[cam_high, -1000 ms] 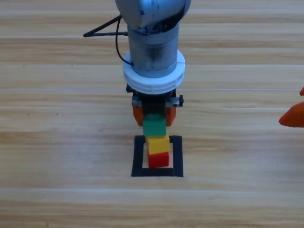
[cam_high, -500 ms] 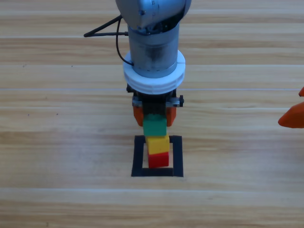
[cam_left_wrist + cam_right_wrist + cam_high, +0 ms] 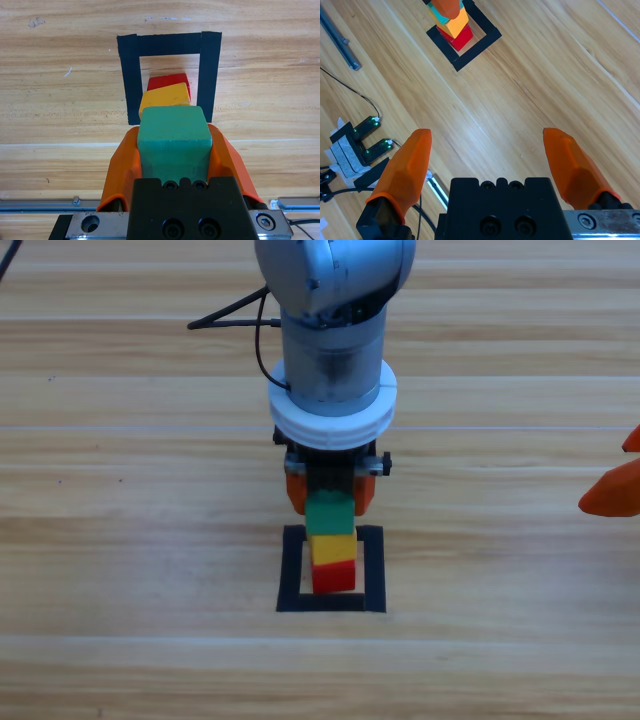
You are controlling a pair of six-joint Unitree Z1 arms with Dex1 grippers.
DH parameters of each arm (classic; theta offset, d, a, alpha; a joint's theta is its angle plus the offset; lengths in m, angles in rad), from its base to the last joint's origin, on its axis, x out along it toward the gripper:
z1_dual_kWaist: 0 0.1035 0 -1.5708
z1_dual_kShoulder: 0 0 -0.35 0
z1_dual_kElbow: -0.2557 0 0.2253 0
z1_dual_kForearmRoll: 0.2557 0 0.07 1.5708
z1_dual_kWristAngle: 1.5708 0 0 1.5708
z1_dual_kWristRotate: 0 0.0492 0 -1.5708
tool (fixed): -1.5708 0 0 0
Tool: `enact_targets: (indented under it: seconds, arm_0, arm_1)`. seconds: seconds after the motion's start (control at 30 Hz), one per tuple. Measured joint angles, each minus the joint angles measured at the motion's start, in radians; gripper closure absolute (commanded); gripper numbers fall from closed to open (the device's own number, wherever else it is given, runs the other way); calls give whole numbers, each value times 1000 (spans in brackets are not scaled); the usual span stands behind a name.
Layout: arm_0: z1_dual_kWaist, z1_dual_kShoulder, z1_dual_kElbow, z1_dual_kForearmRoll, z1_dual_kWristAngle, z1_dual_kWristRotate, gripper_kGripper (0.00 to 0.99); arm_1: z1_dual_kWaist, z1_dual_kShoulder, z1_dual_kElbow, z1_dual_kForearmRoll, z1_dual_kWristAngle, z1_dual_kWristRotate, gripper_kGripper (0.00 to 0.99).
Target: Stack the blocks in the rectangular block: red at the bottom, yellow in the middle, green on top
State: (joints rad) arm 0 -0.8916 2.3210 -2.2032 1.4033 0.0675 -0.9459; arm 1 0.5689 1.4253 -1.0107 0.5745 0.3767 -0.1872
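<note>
Seen from above: small matte red cube [image 3: 334, 577] inside the flat square outline of black tape [image 3: 291, 570] on the pale wooden table [image 3: 130, 540]. Small matte yellow cube [image 3: 332, 548] stacked on the red one. Small teal-green cube [image 3: 330, 515] on top, clamped between the orange jaws of the left gripper [image 3: 330, 492]. Right gripper [image 3: 611, 487] parked at the right edge, well apart.

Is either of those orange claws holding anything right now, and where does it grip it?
The left gripper holds the green cube by two opposite side faces, over the yellow cube. The right gripper is open, holding nothing.
</note>
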Motion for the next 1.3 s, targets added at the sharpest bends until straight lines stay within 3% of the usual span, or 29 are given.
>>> enact_targets:
  seconds: [0.07, 0.1, 0.2, 0.23, 0.87, 1.03, 1.13, 1.3]
  arm_0:
    - [0, 0, -2, 0, 0, 0, 929]
    - [0, 0, -3, 0, 0, 0, 838]
    - [0, 0, -12, 0, 0, 0, 90]
    - [0, 0, -17, 0, 0, 0, 5]
    - [-9, -5, -21, 0, 3, 17, 0]
    - [-11, -111, 45, 0, 63, 19, 0]
    - [-15, -256, 93, 0, 135, 37, 0]
    - [-33, -446, 154, -36, 202, 202, 0]
  arm_1:
    - [0, 0, 0, 0, 1, 0, 7]
    - [0, 0, 0, 0, 3, 0, 7]
    - [0, 0, 0, 0, 3, -2, 7]
    - [0, 0, 0, 0, 3, -2, 7]
    - [0, 0, 0, 0, 16, -2, 7]
    - [0, 0, 0, 0, 16, -2, 7]
    - [0, 0, 0, 0, 16, -2, 7]
    - [0, 0, 0, -3, 16, 2, 7]
